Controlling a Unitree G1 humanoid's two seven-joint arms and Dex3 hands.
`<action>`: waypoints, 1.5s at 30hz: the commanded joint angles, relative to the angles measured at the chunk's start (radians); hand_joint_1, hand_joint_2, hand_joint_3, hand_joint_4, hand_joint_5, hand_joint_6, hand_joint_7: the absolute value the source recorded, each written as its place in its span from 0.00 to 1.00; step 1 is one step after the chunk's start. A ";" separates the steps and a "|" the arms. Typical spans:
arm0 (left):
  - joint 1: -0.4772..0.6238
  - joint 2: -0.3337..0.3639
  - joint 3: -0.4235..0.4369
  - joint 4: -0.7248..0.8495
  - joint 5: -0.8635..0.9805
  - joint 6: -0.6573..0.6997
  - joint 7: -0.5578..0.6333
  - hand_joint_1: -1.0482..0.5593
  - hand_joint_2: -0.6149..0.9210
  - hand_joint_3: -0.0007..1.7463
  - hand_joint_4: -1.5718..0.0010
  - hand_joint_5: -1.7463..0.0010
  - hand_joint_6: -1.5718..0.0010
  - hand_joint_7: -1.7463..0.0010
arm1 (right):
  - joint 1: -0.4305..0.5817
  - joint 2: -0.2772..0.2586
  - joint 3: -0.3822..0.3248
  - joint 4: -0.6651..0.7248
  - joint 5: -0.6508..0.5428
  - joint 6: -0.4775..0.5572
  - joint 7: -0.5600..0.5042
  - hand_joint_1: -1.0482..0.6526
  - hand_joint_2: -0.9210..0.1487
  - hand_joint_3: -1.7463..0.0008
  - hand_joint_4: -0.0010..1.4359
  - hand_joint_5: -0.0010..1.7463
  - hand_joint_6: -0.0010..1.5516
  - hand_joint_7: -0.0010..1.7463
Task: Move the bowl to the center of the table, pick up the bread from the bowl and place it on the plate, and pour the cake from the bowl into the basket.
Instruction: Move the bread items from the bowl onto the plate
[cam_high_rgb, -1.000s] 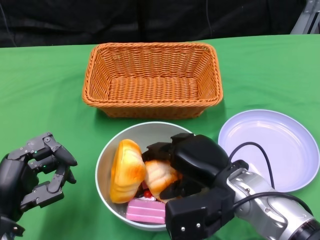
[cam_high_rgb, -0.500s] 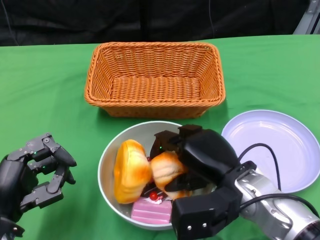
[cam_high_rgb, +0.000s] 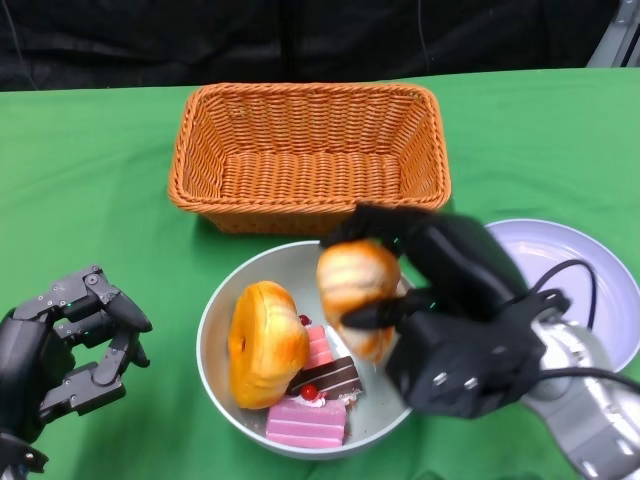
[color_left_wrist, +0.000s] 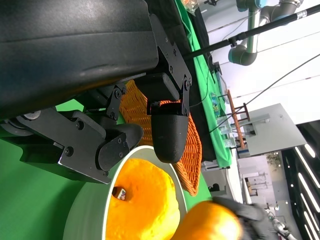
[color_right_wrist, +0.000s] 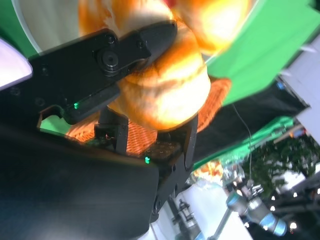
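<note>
- Across the whole view, the green surface (cam_high_rgb: 90, 190) carries everything, largest thing in play.
- At the far middle sits the wicker basket (cam_high_rgb: 310, 155), upright, nothing visible inside it.
- Off to the right lies the pale plate (cam_high_rgb: 600, 290), its near edge hidden behind the right arm.
- Front and middle, the grey bowl (cam_high_rgb: 225, 310) sits just in front of the basket and just beside the plate.
- And there's the right robot hand (cam_high_rgb: 430, 300), above the bowl's right side, fingers wrapped around a bread roll (cam_high_rgb: 357, 280); the roll is up off the bowl's floor, blurred, and the right wrist view shows black fingers clamped on both sides of it.
- The left robot hand (cam_high_rgb: 75, 350) rests at the lower left, holding nothing, fingers curled yet apart, well clear of the bowl.
- Inside the bowl, a second golden bread (cam_high_rgb: 265, 343) leans against the left wall.
- Beside it, a chocolate-topped cake slice (cam_high_rgb: 325, 370) with a red cherry.
- Smallest, a pink cake (cam_high_rgb: 306, 422) at the bowl's near rim.
</note>
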 joint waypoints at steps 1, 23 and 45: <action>-0.004 0.018 0.007 0.006 -0.004 0.001 0.002 0.65 0.85 0.52 0.54 0.06 0.53 0.20 | 0.029 0.000 -0.071 -0.084 0.075 0.036 0.029 0.65 0.00 0.91 0.59 0.71 0.64 0.40; -0.010 0.029 0.010 0.011 -0.011 0.012 -0.009 0.67 0.86 0.51 0.54 0.05 0.53 0.20 | 0.186 -0.123 -0.404 -0.068 0.160 0.075 -0.031 0.64 0.00 0.91 0.52 0.87 0.62 0.44; -0.016 0.025 0.013 0.027 -0.025 -0.004 -0.013 0.67 0.85 0.52 0.53 0.06 0.51 0.22 | 0.004 -0.187 -0.260 0.459 0.034 -0.078 -0.142 0.65 0.00 0.92 0.58 0.71 0.69 0.31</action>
